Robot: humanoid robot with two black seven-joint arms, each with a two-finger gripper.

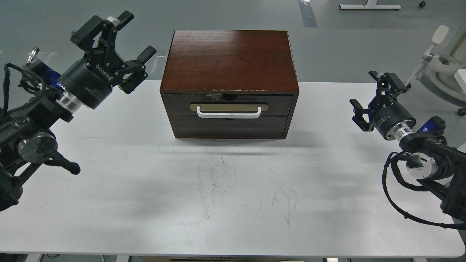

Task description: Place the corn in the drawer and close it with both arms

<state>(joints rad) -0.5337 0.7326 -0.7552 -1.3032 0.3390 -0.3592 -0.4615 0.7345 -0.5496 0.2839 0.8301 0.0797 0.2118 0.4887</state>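
The dark brown cabinet (229,62) stands at the back middle of the white table (233,189). Its drawer (229,105), with a white bar handle (228,112) on a tan oval plate, sits flush and shut. No corn shows anywhere; it is out of view. My left gripper (133,36) is open and empty, raised high to the left of the cabinet. My right gripper (371,98) is open and empty, above the table's right side, well apart from the cabinet.
A plain dark panel (229,127) lies below the drawer. The table in front of the cabinet bears only scuff marks (247,185). White equipment (442,54) stands on the grey floor at the far right.
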